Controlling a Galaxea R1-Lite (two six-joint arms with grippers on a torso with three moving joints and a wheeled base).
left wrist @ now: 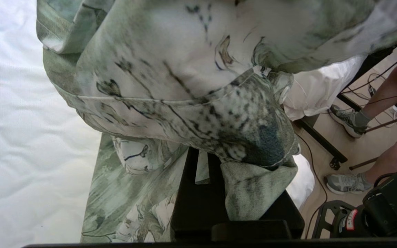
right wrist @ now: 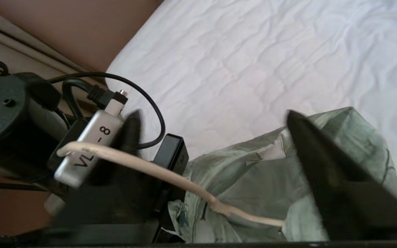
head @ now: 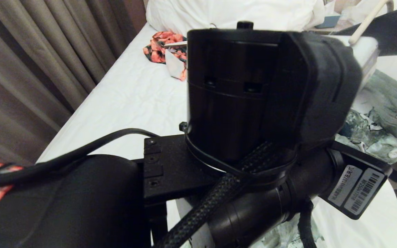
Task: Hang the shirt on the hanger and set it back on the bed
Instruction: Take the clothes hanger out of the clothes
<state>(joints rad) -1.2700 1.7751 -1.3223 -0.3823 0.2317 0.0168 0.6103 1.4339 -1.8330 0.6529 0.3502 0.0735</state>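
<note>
While the left gripper (left wrist: 215, 179) pinches the green-and-white floral print shirt (left wrist: 184, 86) in closed jaws above the white-sheeted bed (right wrist: 253, 62), right gripper (right wrist: 212, 151) jaws straddle the thin cream wire hanger (right wrist: 150, 168), wide. Threading step; next, feed hanger into 1 shoulder.

The head view is largely blocked by the left arm (head: 253, 113), seen very close. The shirt (left wrist: 184, 86) is viewed at close range past the left gripper (left wrist: 202, 179). The same shirt (right wrist: 253, 182) and bed (right wrist: 253, 62) are seen beyond the right gripper (right wrist: 212, 144).
</note>
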